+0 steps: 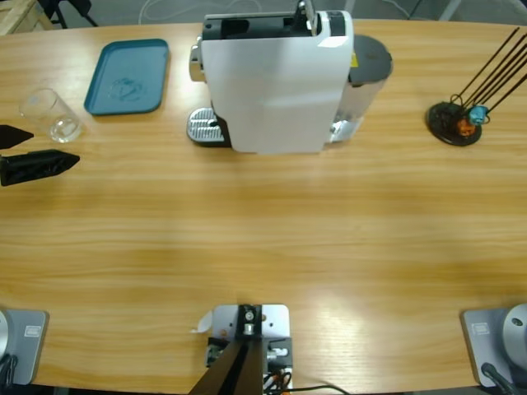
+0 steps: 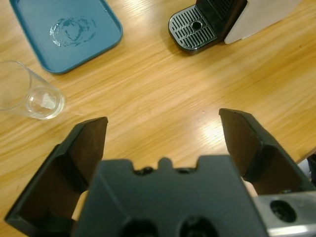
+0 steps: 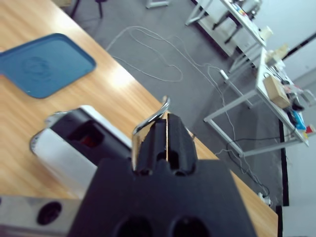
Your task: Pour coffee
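Left tool point(image 2: 163, 128) gapes near the glass point(image 2: 29, 94).

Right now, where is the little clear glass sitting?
In the high view the glass stands at the table's far left, just left of the blue tray, with the open left end effector beside it.

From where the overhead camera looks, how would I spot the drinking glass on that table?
Find the big white coffee machine at the table's far middle, then the blue tray to its left. Just beyond the tray's outer edge, near the black fingers, the glass stands upright: small, clear and apparently empty.
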{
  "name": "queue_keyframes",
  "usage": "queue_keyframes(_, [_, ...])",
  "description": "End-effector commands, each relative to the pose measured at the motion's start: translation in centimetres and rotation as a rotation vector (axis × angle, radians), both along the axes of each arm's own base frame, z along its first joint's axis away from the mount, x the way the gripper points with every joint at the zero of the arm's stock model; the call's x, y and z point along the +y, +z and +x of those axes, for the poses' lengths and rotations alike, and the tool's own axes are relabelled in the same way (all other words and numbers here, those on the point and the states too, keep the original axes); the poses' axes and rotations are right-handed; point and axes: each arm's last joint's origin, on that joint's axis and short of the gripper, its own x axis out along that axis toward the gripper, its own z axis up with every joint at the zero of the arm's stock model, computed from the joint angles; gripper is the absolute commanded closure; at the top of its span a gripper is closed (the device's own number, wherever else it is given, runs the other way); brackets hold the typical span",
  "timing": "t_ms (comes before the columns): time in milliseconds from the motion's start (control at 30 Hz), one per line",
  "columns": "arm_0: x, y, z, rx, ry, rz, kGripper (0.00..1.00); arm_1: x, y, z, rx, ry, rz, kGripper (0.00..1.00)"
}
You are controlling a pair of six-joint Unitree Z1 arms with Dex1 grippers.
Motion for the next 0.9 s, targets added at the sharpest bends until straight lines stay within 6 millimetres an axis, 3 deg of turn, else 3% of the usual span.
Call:
queue_keyframes(33, [-0.1,-1.2,0.0,0.02,0.0,0.041,0.027,4.7,-4.9,0.4,0.057,0.046,-0.112,1.0])
queue_keyframes(500, [-0.2,-1.3,0.1,0.022,0.0,0.043,0.01,7.1,-10.2,1.6,0.115,0.048,-0.213,1.0])
queue_keyframes(900, [-0.3,-1.1,0.2,0.018,0.0,0.042,0.004,6.8,-13.9,1.4,0.181,0.04,-0.213,1.0])
